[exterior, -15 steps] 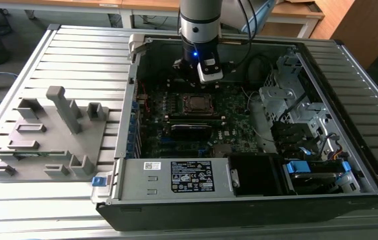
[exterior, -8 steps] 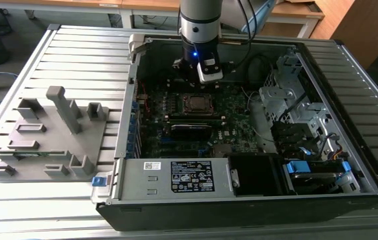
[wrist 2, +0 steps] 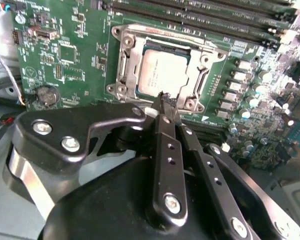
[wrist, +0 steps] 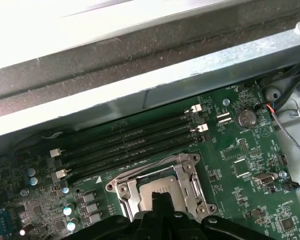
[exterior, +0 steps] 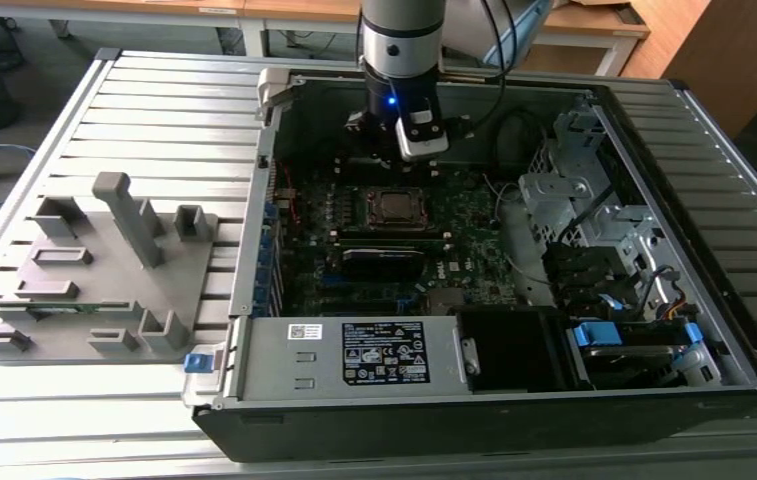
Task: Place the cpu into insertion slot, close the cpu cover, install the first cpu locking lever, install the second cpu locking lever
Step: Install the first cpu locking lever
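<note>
While the gripper [wrist 2: 163,102] hovered over the near edge of the insertion slot [wrist 2: 162,70], fingers pressed together and holding nothing, the cpu [wrist 2: 162,75] sat seated in the slot with the cpu cover [wrist 2: 127,62] lying flat around it. Judgement: lever work needed a thin closed tip hooked squarely on the wire, pushed slowly under its catch. Both locking levers were hard to make out against the frame. Fingertips hid the slot's near rim, and in the first wrist view the gripper [wrist: 162,200] covered the socket's middle.
</note>
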### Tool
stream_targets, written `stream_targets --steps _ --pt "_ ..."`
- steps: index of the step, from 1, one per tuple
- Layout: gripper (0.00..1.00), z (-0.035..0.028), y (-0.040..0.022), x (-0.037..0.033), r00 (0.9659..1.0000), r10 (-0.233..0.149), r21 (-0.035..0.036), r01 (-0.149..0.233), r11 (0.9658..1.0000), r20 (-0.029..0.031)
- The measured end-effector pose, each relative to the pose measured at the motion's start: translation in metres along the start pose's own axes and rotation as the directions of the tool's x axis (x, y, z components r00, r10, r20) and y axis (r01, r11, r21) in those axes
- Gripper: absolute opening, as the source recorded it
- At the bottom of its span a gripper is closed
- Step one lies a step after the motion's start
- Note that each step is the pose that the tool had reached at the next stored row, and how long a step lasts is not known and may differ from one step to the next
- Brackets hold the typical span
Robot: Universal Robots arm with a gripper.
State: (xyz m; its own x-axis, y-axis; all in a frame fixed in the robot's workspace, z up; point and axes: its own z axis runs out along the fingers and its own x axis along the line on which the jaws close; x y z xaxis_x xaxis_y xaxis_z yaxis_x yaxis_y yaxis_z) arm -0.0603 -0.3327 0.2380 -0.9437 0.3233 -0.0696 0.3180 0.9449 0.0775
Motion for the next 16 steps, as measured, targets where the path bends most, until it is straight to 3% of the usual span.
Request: stream_targets --steps 3,7,10,11,14,15,16 --pt "0.11 -0.0001 0.0002 -0.0007 1.0000 -0.001 0.0001 0.001 1.0000 -0.0003" --pt "0.11 0.0003 0.0005 -0.0015 0.9994 -0.034 -0.0007 0.034 0.9994 -0.0023" --pt "0.11 0.0007 0.0005 -0.0016 0.9981 -0.062 0.0038 0.062 0.9981 -0.0033" --pt "0.11 0.0009 0.0005 -0.0017 0.9975 -0.070 0.0089 0.070 0.9975 -0.0034" --pt "0.11 0.0015 0.0006 -0.0020 0.9962 -0.087 0.0423 0.087 0.9953 -0.0091" --pt "0.11 0.0018 0.0006 -0.0021 0.9957 -0.092 0.0502 0.092 0.9945 -0.0118" --pt "0.11 0.0020 0.0006 -0.0023 0.9950 -0.099 0.0524 0.099 0.9937 -0.0137"
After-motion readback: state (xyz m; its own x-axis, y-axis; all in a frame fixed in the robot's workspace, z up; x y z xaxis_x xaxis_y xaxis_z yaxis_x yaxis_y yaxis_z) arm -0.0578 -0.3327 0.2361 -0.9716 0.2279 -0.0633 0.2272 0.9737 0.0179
